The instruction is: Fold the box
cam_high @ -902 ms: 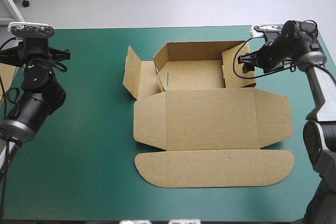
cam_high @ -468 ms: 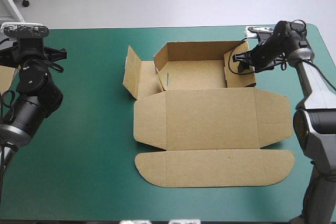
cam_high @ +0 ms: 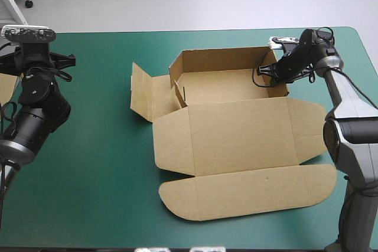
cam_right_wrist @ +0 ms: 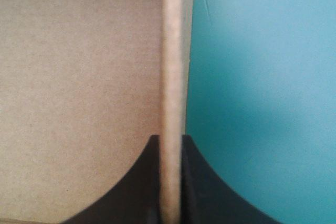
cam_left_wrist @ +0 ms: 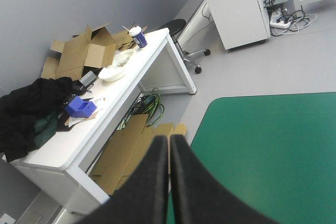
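Note:
The brown box (cam_high: 236,134) lies in the middle of the teal-green table, slightly askew. Its back and side walls stand up around the tray floor, its left flap (cam_high: 142,92) is spread outward, and the wide lid with its rounded front flap lies flat toward the near edge. My right gripper (cam_high: 273,70) is at the tray's right wall, shut on that wall. In the right wrist view the wall's edge (cam_right_wrist: 172,51) runs straight out from between the black fingers (cam_right_wrist: 142,182). My left gripper (cam_left_wrist: 169,137) is shut on nothing, held up beyond the table's left side, far from the box.
An edge of more brown board (cam_high: 7,84) shows at the table's left edge. Bare teal-green cover (cam_high: 100,163) stretches left of the box and along the near edge.
My right gripper moved in onto the tray's right wall and shut on it. The box slid and turned a little, its left flap swinging farther left. The left arm stayed put.

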`<move>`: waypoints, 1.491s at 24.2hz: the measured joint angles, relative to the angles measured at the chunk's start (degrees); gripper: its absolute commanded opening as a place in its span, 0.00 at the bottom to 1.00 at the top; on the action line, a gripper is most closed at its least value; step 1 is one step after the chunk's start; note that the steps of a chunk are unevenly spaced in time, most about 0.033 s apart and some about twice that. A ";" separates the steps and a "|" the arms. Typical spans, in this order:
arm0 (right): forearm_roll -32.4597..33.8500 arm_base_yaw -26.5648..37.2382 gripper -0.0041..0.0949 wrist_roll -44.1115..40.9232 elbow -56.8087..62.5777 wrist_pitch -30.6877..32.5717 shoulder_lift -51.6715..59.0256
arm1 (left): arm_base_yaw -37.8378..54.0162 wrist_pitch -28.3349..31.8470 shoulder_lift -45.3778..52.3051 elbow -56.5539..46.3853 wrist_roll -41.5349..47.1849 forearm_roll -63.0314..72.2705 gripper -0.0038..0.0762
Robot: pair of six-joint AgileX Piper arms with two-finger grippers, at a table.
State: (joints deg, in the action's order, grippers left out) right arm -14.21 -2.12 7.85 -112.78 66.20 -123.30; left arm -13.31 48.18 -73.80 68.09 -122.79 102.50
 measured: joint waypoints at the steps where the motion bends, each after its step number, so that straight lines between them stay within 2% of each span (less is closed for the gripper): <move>1: -0.01 -0.06 0.02 0.22 -0.12 0.25 0.00 | 0.00 0.00 0.00 0.00 0.00 0.00 0.06; 9: 0.73 -0.06 0.02 0.65 -0.19 2.72 0.65 | 0.00 -0.28 0.00 0.00 0.00 0.00 0.06; 13: 1.59 -0.06 0.02 0.59 1.11 3.73 4.94 | 0.00 -0.40 0.00 0.00 0.00 0.00 0.06; 20: 2.13 -0.15 0.02 0.77 17.54 1.72 17.80 | 0.00 -0.59 0.00 0.00 0.00 0.05 0.06; 23: 0.95 0.03 0.01 1.10 21.43 -2.06 23.17 | 0.00 -3.74 0.00 0.00 0.49 0.04 0.06; 27: -0.04 2.35 0.01 1.45 21.43 -2.89 27.36 | 0.00 -14.47 -1.16 0.00 1.94 -0.49 0.06; 36: -1.78 10.27 0.01 3.09 20.97 -2.01 29.19 | 2.03 -16.23 -10.38 0.00 0.10 -0.57 0.06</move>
State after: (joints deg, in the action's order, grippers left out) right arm -16.00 8.15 10.94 -91.81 64.19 -94.11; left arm -11.28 31.95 -84.18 68.09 -122.69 101.93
